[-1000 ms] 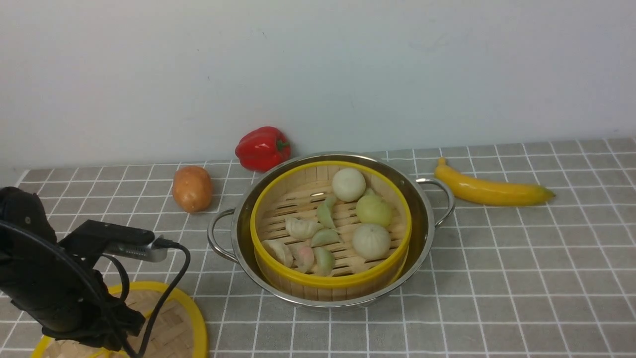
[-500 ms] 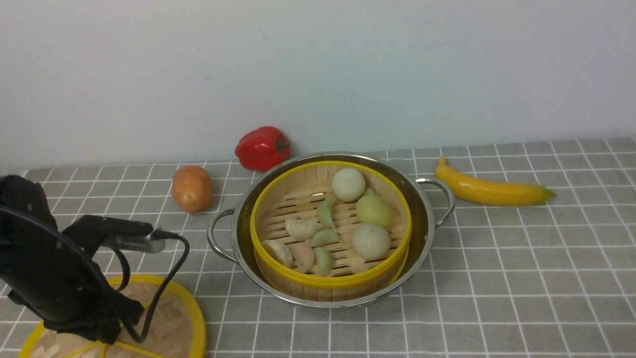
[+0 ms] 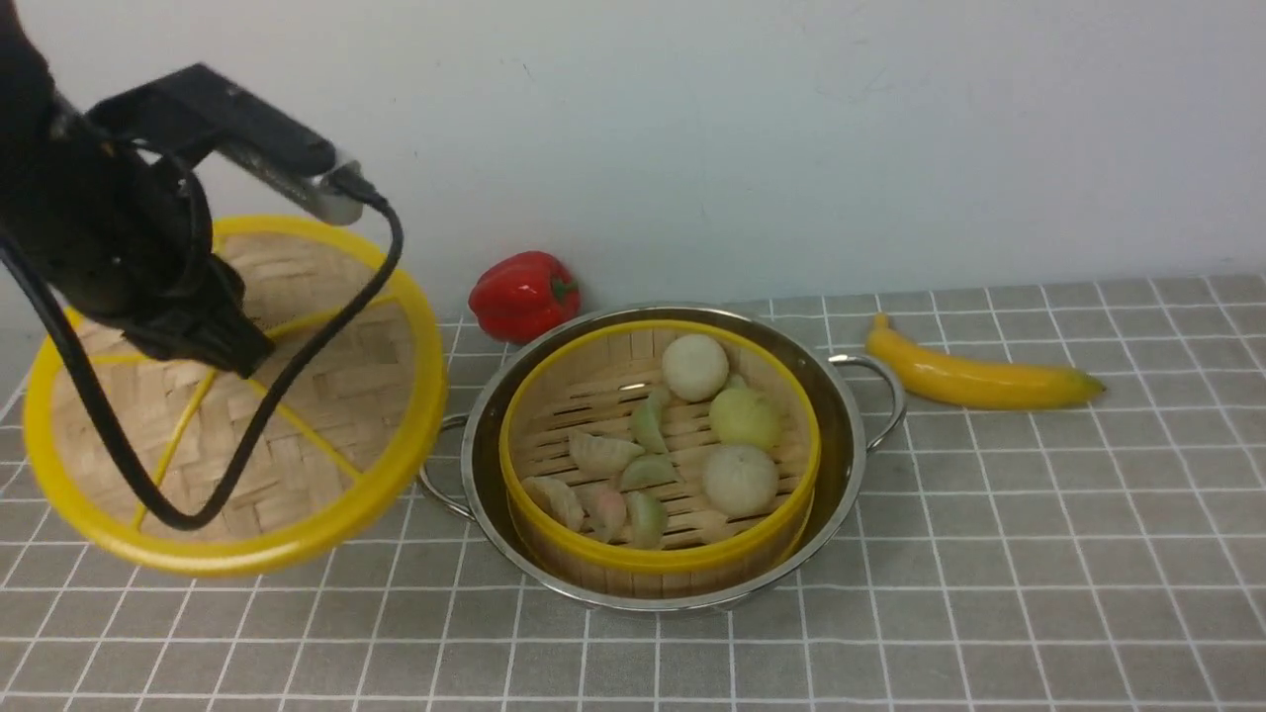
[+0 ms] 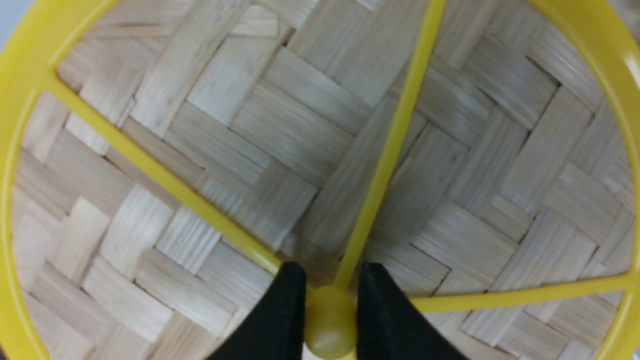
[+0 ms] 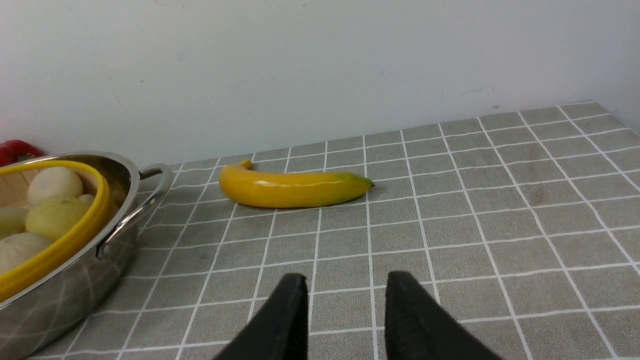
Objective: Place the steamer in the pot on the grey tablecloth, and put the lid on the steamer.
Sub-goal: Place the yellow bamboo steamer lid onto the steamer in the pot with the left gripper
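Note:
The steamer [image 3: 633, 559] sits inside the pot [image 3: 841, 445] on the grey tablecloth [image 3: 989, 554], with buns and dumplings in it. My left gripper [image 3: 223, 351] is shut on the yellow hub [image 4: 330, 325] of the lid [image 3: 326, 396]. It holds the lid in the air, tilted towards the camera, left of the pot. The left wrist view shows the lid's woven face [image 4: 280, 120] and my fingers either side of the hub [image 4: 331, 272]. My right gripper [image 5: 346, 285] is open and empty above the cloth, right of the pot [image 5: 60, 295] and steamer [image 5: 65, 240].
A red pepper [image 3: 522, 294] lies behind the pot by the wall. A banana [image 3: 974, 381] lies right of the pot and also shows in the right wrist view [image 5: 295, 187]. The raised lid hides the cloth behind it.
My left gripper has lifted the lid off the cloth at the front left, up and back. The lid now hangs tilted and hides the potato. Pot and steamer have not moved.

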Controlling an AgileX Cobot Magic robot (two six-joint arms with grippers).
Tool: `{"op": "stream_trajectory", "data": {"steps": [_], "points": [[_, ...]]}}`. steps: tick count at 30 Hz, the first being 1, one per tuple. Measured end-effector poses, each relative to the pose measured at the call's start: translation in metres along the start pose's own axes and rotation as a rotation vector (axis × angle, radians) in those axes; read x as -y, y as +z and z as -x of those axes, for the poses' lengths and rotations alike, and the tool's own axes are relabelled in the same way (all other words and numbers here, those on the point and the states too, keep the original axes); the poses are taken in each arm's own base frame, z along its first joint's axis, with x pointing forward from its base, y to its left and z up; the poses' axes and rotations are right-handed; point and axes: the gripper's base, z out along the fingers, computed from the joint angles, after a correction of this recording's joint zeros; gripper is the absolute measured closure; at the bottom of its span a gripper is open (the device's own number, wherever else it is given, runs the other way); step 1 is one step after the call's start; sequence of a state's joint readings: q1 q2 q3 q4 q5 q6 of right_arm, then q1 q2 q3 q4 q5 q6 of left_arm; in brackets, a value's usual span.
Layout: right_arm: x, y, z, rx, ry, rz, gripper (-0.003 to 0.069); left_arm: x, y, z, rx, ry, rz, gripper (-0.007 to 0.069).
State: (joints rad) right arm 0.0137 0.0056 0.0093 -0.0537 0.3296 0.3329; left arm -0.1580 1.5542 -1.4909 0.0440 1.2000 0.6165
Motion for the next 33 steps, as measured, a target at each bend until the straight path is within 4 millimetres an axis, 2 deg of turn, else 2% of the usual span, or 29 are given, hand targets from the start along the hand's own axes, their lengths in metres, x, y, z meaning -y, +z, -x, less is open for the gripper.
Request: {"op": "stream_trajectory", "data": {"steps": [2, 3, 5, 8, 10, 12, 16, 20, 24, 28, 33], "points": [[0.000, 0.000, 0.000, 0.000, 0.000, 0.000, 0.0419, 0.012, 0.003, 0.020, 0.039, 0.118, -0.015, 0.0501], [0.000, 0.000, 0.000, 0.000, 0.000, 0.000, 0.0419, 0.026, 0.010, 0.039, 0.072, 0.226, -0.029, 0.0501], [0.000, 0.000, 0.000, 0.000, 0.000, 0.000, 0.0419, 0.036, 0.015, 0.052, 0.099, 0.299, -0.036, 0.0501], [0.000, 0.000, 0.000, 0.000, 0.000, 0.000, 0.0419, 0.072, 0.036, 0.088, 0.137, 0.489, -0.067, 0.0501], [0.000, 0.000, 0.000, 0.000, 0.001, 0.000, 0.0419, 0.090, 0.052, 0.104, 0.127, 0.568, -0.079, 0.0501], [0.000, 0.000, 0.000, 0.000, 0.003, 0.000, 0.0419, 0.098, 0.065, 0.113, 0.108, 0.599, -0.081, 0.0501], [0.000, 0.000, 0.000, 0.000, 0.004, 0.000, 0.0419, 0.099, 0.088, 0.126, 0.086, 0.597, -0.076, 0.0501], [0.000, 0.000, 0.000, 0.000, 0.004, 0.000, 0.0419, 0.098, 0.094, 0.139, 0.128, 0.600, -0.076, 0.0501], [0.000, 0.000, 0.000, 0.000, 0.004, 0.000, 0.0419, 0.100, 0.096, 0.146, 0.145, 0.626, -0.105, 0.0501], [0.000, 0.000, 0.000, 0.000, 0.004, 0.000, 0.0419, 0.100, 0.095, 0.144, 0.094, 0.639, -0.143, 0.0501], [0.000, 0.000, 0.000, 0.000, 0.004, 0.000, 0.0419, 0.092, 0.075, 0.150, 0.088, 0.602, -0.105, 0.0501]]}}
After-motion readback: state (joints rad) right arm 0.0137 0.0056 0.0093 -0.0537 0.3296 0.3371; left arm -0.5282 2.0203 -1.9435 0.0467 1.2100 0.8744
